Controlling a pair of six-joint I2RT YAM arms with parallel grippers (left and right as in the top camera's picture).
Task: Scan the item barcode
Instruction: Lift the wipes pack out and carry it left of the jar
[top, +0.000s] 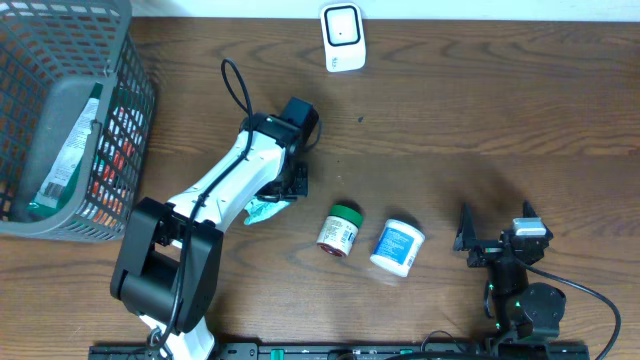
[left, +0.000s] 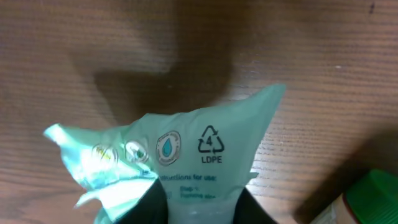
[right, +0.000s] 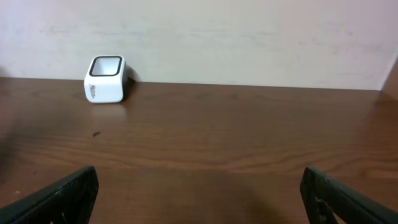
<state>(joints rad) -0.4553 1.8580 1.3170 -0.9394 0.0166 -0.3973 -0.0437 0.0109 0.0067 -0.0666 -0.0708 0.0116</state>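
Observation:
A pale green plastic pouch (top: 260, 211) lies low over the table, its printed side with a recycling mark facing the left wrist camera (left: 186, 149). My left gripper (top: 270, 203) (left: 200, 210) is shut on the pouch's near end, one dark finger on each side of it. No barcode shows on the visible face. The white scanner (top: 342, 37) (right: 105, 79) stands at the table's far edge. My right gripper (top: 497, 222) (right: 199, 193) rests open at the front right with nothing between its fingers.
A green-lidded jar (top: 340, 229) (left: 367, 199) lies just right of the pouch, with a white jar with a blue label (top: 398, 246) beside it. A grey mesh basket (top: 135, 120) holding packets stands at the far left.

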